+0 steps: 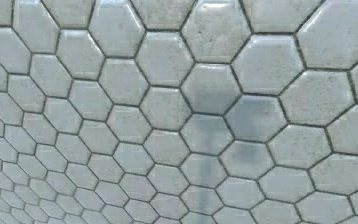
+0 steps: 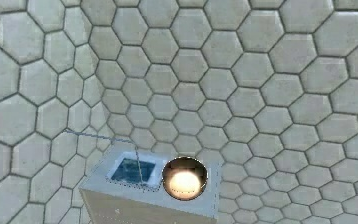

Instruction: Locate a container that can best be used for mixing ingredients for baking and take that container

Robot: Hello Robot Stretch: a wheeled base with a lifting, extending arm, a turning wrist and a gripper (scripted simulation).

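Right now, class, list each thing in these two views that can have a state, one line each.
bowl: upright, mouth up, on the stand's top, looks empty.
flat square panel: lying flat on the same top, at the bowl's left in the arm side view; a thin rod rises from it.
stand: upright, bearing both.
tiled wall: whole, no tile missing.

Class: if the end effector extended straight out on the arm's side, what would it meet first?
Likely the grey counter, perhaps the shiny round bowl on it; the hexagon-tiled wall lies beyond. Height and depth are unclear.
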